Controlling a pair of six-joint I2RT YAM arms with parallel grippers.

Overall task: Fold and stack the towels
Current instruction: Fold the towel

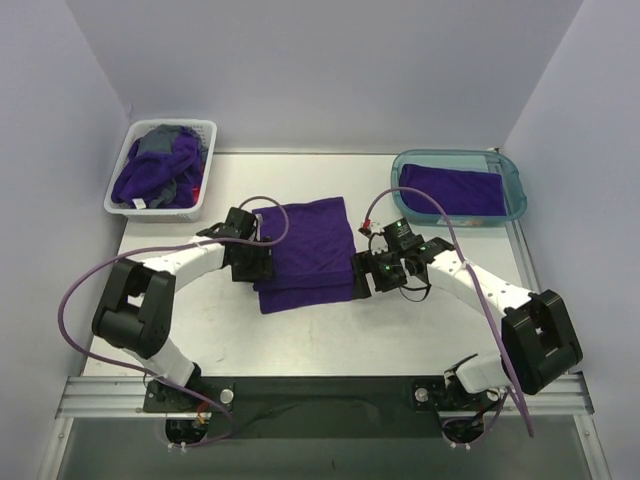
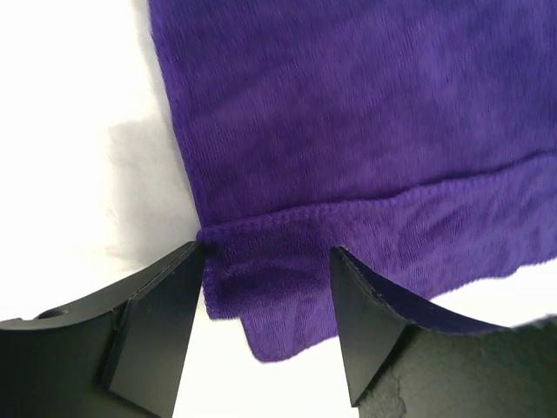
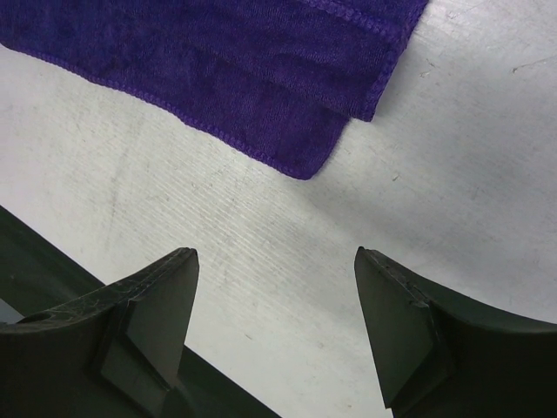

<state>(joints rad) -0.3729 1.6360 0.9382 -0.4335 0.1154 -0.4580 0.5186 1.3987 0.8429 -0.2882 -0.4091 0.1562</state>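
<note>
A deep purple towel lies folded in layers on the middle of the table. My left gripper is at its left edge, open. In the left wrist view the towel's near corner lies between the spread fingers of the left gripper. My right gripper is at the towel's right edge, open. In the right wrist view the right gripper is over bare table, just short of the towel's corner. A second folded purple towel lies in the teal tray. More purple towels are heaped in the white basket.
The white basket stands at the back left and the teal tray at the back right. Purple cables loop from both arms over the table. White walls enclose the table on three sides. A dark rail runs along the near edge.
</note>
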